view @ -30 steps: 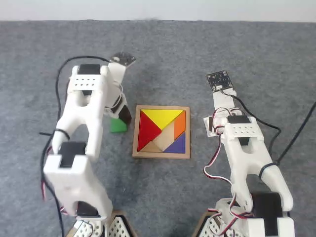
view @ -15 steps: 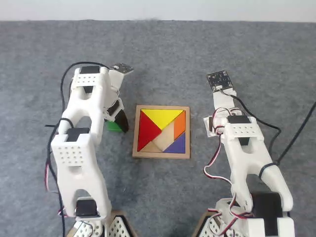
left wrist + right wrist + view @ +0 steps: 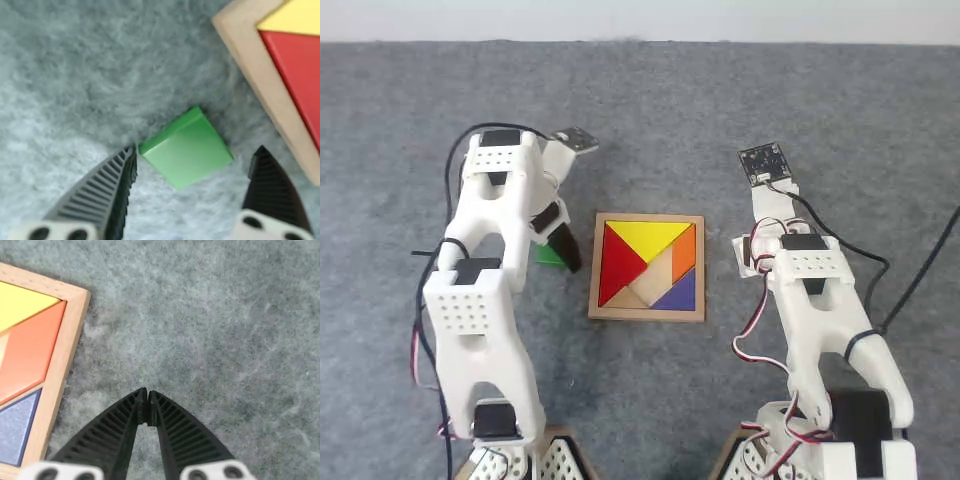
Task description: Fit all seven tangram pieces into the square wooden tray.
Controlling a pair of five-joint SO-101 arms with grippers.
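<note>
On the gray carpet (image 3: pixel 410 110) at the left, the left gripper (image 3: pixel 195 150) hangs over a green piece (image 3: pixel 186 148) with its fingers spread wide. The piece lies flat between them. One corner is just beside one fingertip (image 3: pixel 127 162), and the other fingertip stands a little apart. Just right of it sits the square wooden tray (image 3: pixel 646 316), holding colored pieces (image 3: pixel 645 237). Farther right, beside the tray, the right gripper (image 3: pixel 148 395) points down at the carpet, fingers pressed together.
</note>
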